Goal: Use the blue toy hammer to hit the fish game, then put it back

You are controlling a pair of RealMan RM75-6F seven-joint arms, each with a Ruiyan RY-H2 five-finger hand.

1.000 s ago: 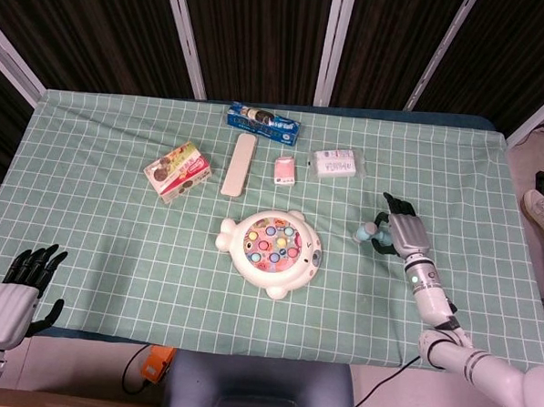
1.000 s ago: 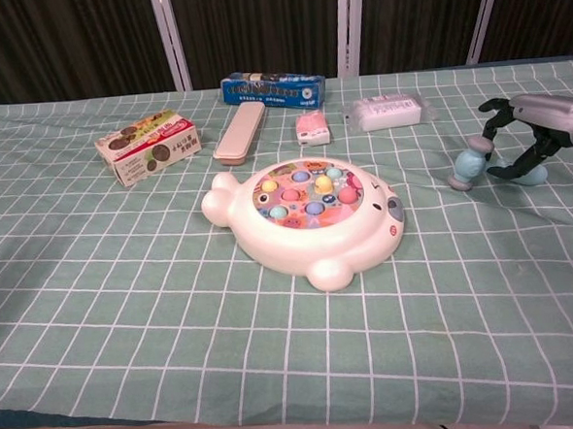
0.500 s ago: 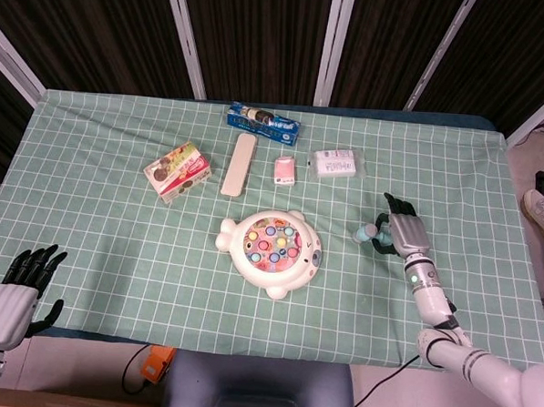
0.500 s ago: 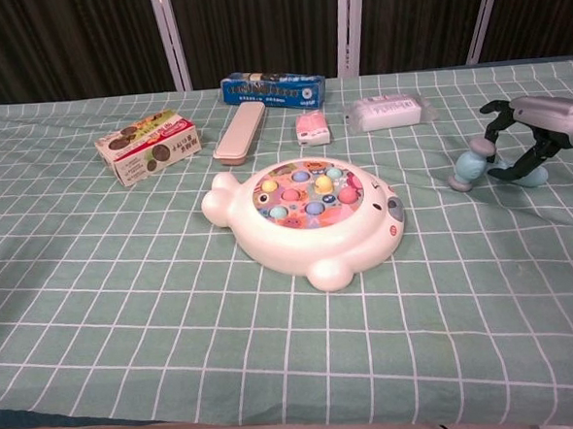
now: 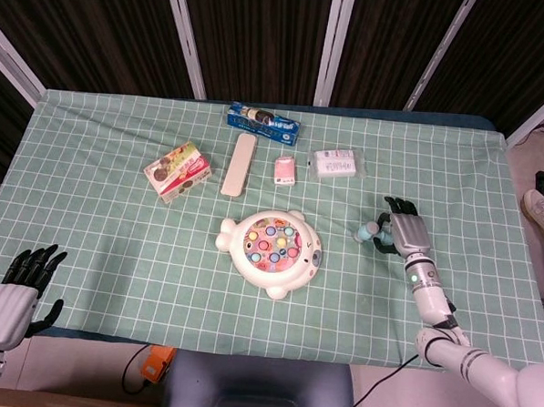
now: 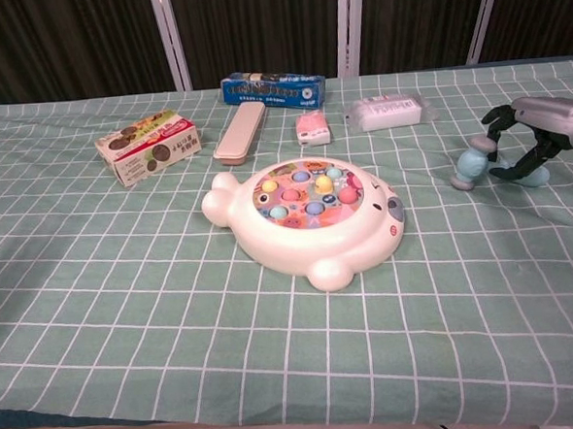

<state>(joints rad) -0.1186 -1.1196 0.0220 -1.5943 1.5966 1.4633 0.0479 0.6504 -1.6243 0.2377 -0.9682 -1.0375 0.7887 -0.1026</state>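
Looking at the lower left of the head view, I see my left hand (image 5: 16,290) over the table's near left corner, holding nothing, fingers spread. At centre sits the fish game (image 6: 308,216) on the checked cloth (image 6: 127,312). Right of it, my right hand (image 6: 527,139) arches over the hammer (image 6: 471,165), fingers curved around the handle; I cannot tell whether they grip it. Further back lie a snack box (image 5: 177,170), a beige case (image 5: 239,163), a pink pack (image 5: 286,170), a white pack (image 5: 334,163) and a blue box (image 5: 262,123).
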